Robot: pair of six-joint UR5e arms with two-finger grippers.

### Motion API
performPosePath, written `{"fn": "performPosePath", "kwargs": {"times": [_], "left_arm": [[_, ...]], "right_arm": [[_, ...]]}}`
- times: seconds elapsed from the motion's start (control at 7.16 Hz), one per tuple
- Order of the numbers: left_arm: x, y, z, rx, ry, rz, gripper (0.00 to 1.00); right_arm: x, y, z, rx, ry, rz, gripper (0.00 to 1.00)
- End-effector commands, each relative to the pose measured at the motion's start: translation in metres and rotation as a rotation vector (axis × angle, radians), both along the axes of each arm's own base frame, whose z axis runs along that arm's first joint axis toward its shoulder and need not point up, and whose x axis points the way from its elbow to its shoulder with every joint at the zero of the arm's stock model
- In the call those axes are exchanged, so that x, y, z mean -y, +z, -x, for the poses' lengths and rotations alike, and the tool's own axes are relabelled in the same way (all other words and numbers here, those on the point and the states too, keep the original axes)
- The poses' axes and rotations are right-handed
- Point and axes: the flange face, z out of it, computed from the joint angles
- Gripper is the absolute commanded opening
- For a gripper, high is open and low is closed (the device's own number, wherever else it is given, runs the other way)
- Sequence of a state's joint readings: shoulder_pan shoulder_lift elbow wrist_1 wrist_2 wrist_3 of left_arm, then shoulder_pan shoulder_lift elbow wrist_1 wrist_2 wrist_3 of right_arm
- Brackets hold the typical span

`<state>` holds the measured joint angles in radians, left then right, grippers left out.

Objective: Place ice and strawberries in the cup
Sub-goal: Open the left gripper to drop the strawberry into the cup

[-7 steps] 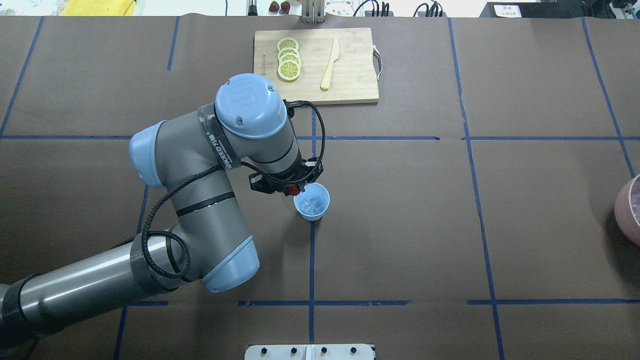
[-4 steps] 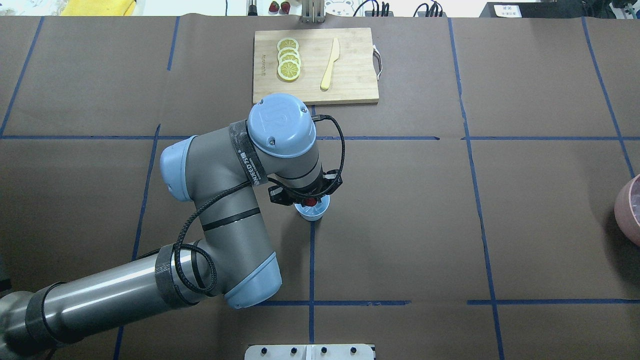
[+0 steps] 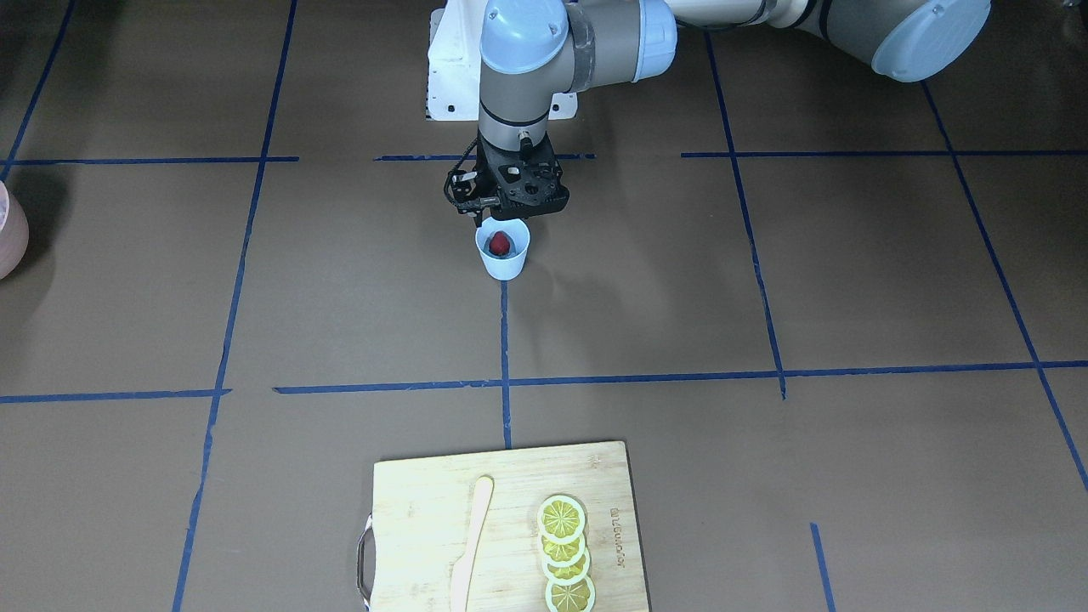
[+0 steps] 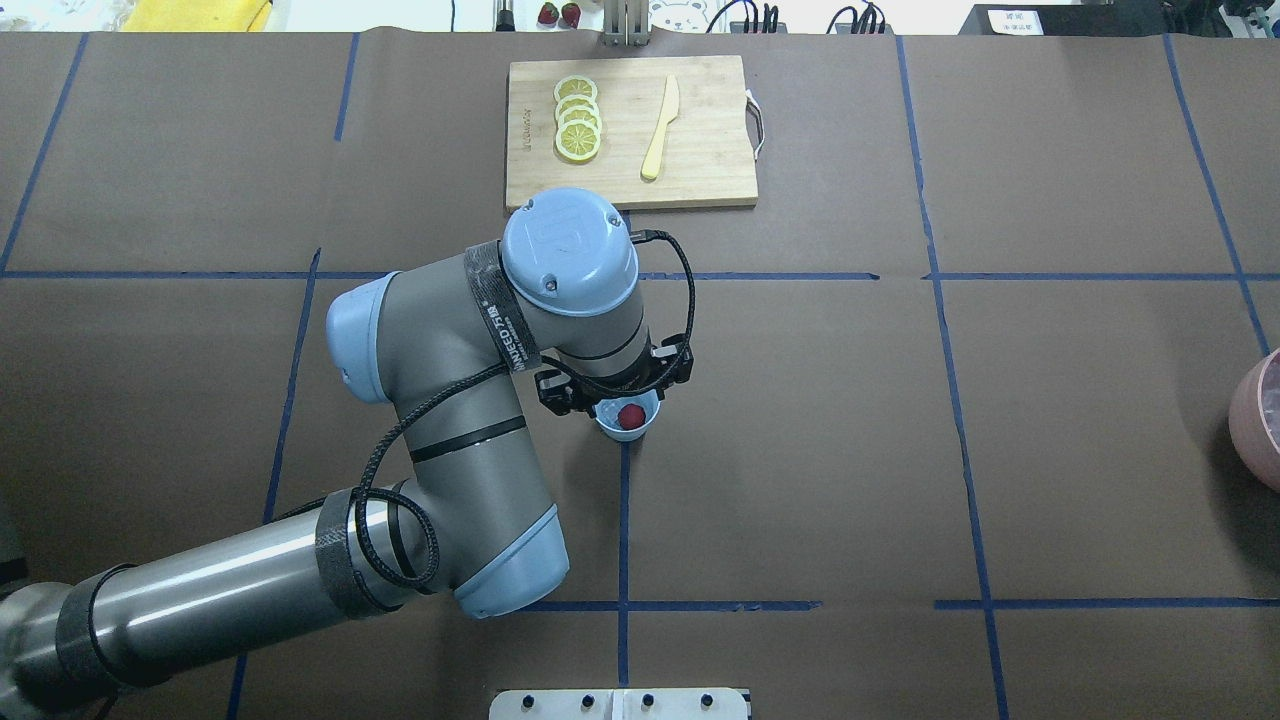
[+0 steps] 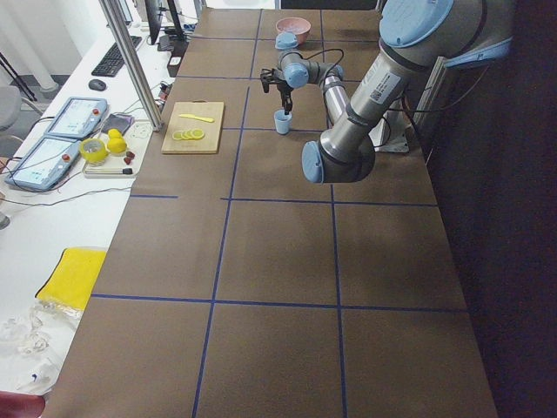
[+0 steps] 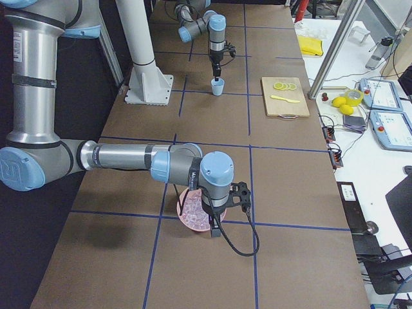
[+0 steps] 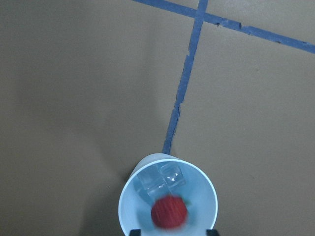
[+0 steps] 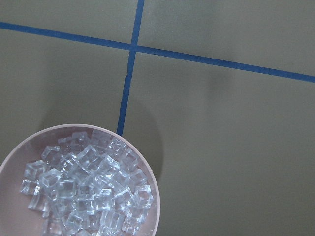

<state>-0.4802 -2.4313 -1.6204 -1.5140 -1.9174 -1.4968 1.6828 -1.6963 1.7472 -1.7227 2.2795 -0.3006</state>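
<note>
Sitting in the cup over the ice, the strawberry shows blurred, so I judge it not yet settled; the cup stands upright on the worktop. My left tool hangs directly above, fingers spread, empty. I would lift straight up, clear of the rim. Right tool: grip state cannot be told.

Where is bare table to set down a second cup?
Free: the brown table stretch between the small pale blue cup and the pink round bowl of ice; also both sides of the bamboo cutting board. Crowded: right at the cup, where the left claw hangs over it.
</note>
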Motion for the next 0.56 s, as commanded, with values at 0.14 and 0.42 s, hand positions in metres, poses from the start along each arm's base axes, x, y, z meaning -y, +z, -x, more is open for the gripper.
{"fn": "performPosePath", "kwargs": {"times": [0.14, 0.42], "left_arm": [[-0.001, 0.026, 0.006, 0.025, 0.034, -0.028, 0.99], [0.007, 0.093, 0.077, 0.062, 0.110, -0.169, 0.99]], "right_arm": [[0.000, 0.000, 0.000, 0.000, 0.000, 0.000, 0.99], [0.000, 0.001, 0.000, 0.000, 0.000, 0.002, 0.99]]}}
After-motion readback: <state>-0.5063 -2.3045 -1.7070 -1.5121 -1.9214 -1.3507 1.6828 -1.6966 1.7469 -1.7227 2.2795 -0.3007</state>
